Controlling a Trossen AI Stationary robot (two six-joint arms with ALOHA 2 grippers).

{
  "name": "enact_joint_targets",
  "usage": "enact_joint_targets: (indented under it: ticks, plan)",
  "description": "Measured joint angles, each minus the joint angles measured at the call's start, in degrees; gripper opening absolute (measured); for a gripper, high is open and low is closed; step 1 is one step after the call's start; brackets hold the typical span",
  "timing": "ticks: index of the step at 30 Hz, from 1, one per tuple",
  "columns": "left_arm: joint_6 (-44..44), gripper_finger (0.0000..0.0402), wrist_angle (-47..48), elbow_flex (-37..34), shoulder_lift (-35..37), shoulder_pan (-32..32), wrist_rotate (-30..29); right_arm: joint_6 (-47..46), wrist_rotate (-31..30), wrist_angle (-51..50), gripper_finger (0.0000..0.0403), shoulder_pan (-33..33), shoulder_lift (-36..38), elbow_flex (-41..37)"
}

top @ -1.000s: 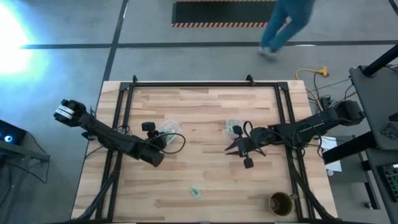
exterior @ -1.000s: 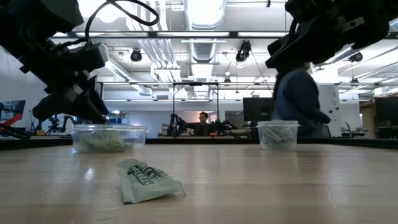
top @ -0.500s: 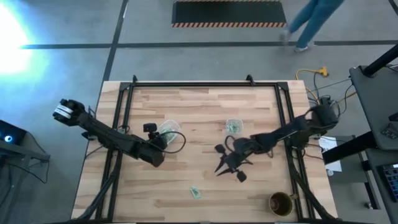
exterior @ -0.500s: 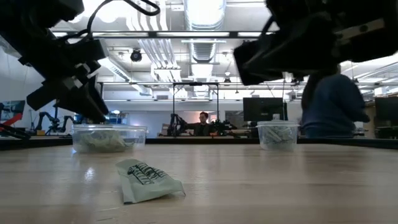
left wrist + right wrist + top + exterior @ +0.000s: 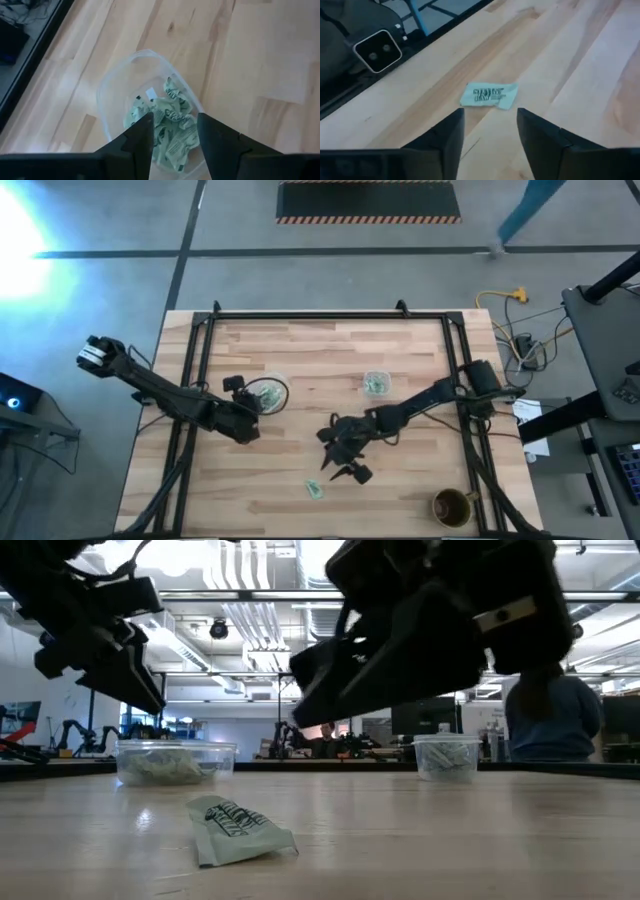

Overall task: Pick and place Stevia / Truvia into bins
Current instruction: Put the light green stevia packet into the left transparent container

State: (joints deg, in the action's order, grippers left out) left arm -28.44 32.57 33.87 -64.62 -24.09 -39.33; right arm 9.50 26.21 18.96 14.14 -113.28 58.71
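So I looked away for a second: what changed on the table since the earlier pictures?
The right gripper left the smaller tub and swung toward the table's front, to the lone packet on the wood, its fingers opening wider. The left gripper, open, shifted slightly over the larger tub. Packet, both tubs and the brown cup stayed put.

A robotics lab: exposed ceiling ducts point(image 5: 330, 565), other robot arms point(image 5: 75, 730), a seated person point(image 5: 326, 740) behind.
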Motion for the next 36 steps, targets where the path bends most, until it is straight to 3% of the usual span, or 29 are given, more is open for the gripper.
enact_joint_targets:
  ticks: [10, 15, 32, 36]
  plan:
    - [-1.37, 0.0135, 0.14, -0.37, 3.48, -1.61, 0.26, -0.18, -0.11, -1.21, 0.0211, 0.25, -7.82, 7.74]
    - [-1.41, 0.0135, -0.05, -0.42, 3.89, -1.63, 0.28, -0.77, 4.12, -1.33, 0.0212, 0.25, -10.48, 10.63]
    - [-1.38, 0.0135, -0.4, -0.52, 3.82, -1.65, 0.67, -0.09, 4.9, 0.82, 0.0212, 0.54, -10.73, 11.55]
    - [-1.2, 0.0135, -2.33, -0.39, 3.82, -2.16, 3.63, -0.04, 4.92, -2.27, 0.0212, 0.62, -10.25, 11.58]
